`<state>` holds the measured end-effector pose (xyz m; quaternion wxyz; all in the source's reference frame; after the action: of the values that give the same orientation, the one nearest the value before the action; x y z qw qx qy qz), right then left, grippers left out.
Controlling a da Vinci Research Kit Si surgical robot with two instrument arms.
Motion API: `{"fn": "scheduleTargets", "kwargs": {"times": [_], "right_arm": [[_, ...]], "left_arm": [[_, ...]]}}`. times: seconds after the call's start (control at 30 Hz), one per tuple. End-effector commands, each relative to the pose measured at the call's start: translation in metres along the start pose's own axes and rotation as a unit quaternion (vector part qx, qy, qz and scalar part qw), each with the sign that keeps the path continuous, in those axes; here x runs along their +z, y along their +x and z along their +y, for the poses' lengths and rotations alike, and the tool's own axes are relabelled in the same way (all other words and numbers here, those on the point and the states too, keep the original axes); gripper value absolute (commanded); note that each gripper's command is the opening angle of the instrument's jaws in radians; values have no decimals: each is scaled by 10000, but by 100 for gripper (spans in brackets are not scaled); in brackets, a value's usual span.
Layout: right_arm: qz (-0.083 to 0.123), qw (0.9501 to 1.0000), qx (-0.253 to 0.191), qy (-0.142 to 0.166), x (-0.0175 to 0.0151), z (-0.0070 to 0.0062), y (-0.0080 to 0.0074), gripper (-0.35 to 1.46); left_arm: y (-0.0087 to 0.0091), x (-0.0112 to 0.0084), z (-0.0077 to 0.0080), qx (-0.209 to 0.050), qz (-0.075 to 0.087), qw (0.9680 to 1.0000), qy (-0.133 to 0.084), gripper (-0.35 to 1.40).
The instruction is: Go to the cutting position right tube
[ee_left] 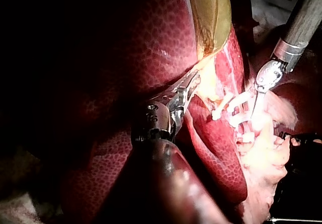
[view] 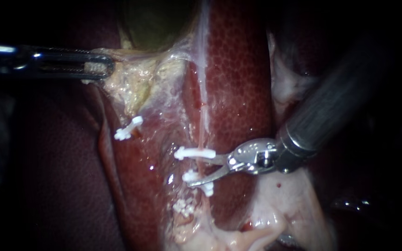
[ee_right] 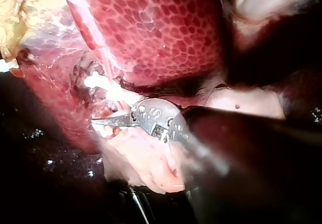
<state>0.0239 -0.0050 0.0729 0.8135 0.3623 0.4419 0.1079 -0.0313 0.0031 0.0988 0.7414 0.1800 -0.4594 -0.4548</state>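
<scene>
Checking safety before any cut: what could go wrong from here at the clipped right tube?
The right instrument has its jaws open around the right tube, squeezed between the upper clip and lower clip; closing off-centre might nick or dislodge a clip. Its tips lie close to the liver, so advancing could scratch it. The left instrument, shut on pale tissue, holds tension; a slip might shift the tube.

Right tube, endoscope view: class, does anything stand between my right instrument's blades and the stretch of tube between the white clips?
Nothing visible does. The right instrument has its blades open at the right tube, which seems to lie in their gap. The upper clip and lower clip sit close against the blade tips.
</scene>
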Motion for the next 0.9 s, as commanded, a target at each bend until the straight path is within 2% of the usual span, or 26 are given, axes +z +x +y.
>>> {"fn": "scheduleTargets", "kwargs": {"times": [0.03,0.13,0.3,0.43,0.9], "right_arm": [[25,10000,2,37,2,0,1,141],[75,9998,12,171,6,2,4,140],[29,9994,-22,354,13,6,8,135],[96,9989,-25,466,20,10,12,135],[99,9985,27,531,36,12,13,135]], "left_arm": [[0,0,0,0,0,10000,-1,-35],[0,1,0,0,0,10000,-2,-35],[0,1,-1,-1,-1,10000,-4,-35],[0,1,0,0,-1,10000,-3,-35],[0,1,-1,-1,-1,10000,-4,-35]]}}
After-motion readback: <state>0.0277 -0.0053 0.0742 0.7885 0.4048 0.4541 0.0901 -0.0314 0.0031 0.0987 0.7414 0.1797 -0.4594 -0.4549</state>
